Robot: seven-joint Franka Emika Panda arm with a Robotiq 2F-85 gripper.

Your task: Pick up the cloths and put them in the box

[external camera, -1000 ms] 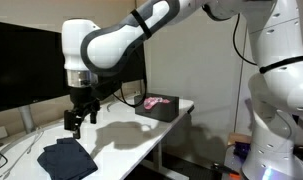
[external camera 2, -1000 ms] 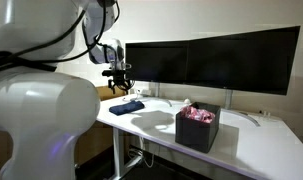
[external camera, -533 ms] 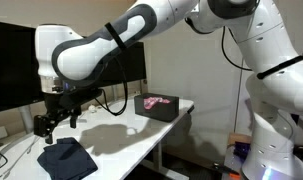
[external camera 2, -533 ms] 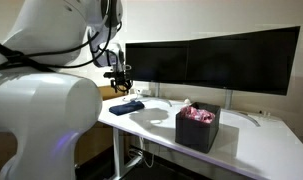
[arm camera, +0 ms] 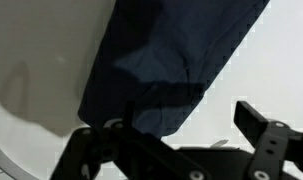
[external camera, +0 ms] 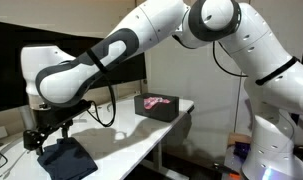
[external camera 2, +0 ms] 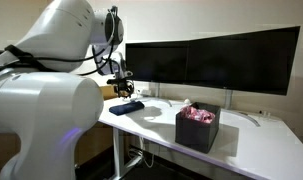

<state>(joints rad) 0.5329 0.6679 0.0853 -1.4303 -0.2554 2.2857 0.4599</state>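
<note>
The navy cloth (external camera: 68, 158) is plain and dark (nearly black where shadowed). The pink-red cloth (external camera: 158, 101) carries pale patterning and lies in a dark grey box (external camera: 151, 112). The table (external camera: 126, 130) is white, and the monitors (external camera 2: 221, 60) are black.

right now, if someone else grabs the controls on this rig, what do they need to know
Claw: open, holding nothing, low over the navy cloth near one end of the table.
Navy cloth: lying loosely folded on the table, not gripped.
Pink floral cloth: already in the box, which stands toward the other end.
Done: one cloth boxed.
Left: close on the navy cloth, carry it across, drop it in the box.
</note>
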